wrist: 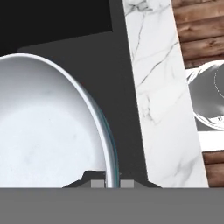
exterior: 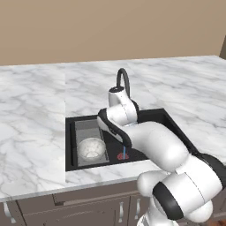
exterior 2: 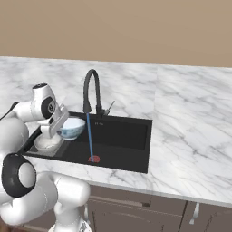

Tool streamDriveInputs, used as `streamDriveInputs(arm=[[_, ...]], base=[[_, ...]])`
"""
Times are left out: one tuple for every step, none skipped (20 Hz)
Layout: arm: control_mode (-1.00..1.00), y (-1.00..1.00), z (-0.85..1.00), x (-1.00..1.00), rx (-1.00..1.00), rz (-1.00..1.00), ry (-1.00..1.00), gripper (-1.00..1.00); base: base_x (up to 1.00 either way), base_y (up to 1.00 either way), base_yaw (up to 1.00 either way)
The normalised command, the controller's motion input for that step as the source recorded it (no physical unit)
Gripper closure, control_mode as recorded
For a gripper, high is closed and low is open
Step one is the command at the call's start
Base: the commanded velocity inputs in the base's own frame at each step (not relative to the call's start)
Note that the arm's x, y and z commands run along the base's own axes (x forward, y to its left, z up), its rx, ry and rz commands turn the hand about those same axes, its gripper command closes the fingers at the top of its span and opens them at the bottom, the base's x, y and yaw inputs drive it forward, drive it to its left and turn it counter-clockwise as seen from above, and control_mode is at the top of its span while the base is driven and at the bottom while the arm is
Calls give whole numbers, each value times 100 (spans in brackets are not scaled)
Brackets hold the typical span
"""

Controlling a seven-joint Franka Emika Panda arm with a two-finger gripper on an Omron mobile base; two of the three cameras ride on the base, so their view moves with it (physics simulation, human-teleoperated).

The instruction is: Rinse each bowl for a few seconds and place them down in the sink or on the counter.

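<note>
Item one, gripper (wrist: 112, 183): I have it clamped on the rim of the blue bowl (exterior 2: 72, 127), one fingertip on each side of the thin wall, as the hand view shows. The jaws are narrow and the bowl hangs from them.

Item two, blue bowl: held above the sink (exterior 2: 131, 136), just beside the water stream (exterior 2: 89, 136) and not under it, as far as I can judge from the right base view. Mouth faces up, roughly level, perhaps tipped slightly. It is round, so no long axis; its open side points away from the basin floor.

Item three, speckled bowl (exterior: 92, 148): resting upright on the grey tray (exterior: 86, 128), below and to the far side of my hand from the stream.

Item four, faucet (exterior 2: 90, 90): running, its stream falling to the red drain ring (exterior 2: 94, 159).

Progress, my judgement: whether the speckled bowl has been rinsed I cannot tell. The blue bowl is in hand, and whether its rinse is about to start or over I cannot tell either. It is yet to be set down in the sink or on the counter (exterior 2: 190, 118).
</note>
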Motion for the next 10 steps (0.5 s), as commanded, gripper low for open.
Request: streamDriveInputs(arm=[[-100, -12, -26, 25, -2, -1, 0, 100], [-100, -10, -25, 26, -2, -1, 0, 100], [-100, -8, -24, 26, -2, -1, 0, 100], [-100, -8, -25, 25, -2, -1, 0, 100], [-100, -8, -25, 29, -1, -1, 0, 100], [-100, -5, -24, 29, -1, -1, 0, 100], [-100, -6, -23, 31, 0, -1, 1, 100], [-100, -6, -21, 31, 0, -1, 1, 100], [-100, -8, -19, 31, 0, -1, 1, 100], [-100, -7, -16, 30, 0, -1, 0, 100]], base=[[0, 0, 0], [0, 0, 0], [0, 0, 0], [0, 0, 0], [0, 0, 0], [0, 0, 0], [0, 0, 0], [0, 0, 0], [0, 0, 0], [0, 0, 0]])
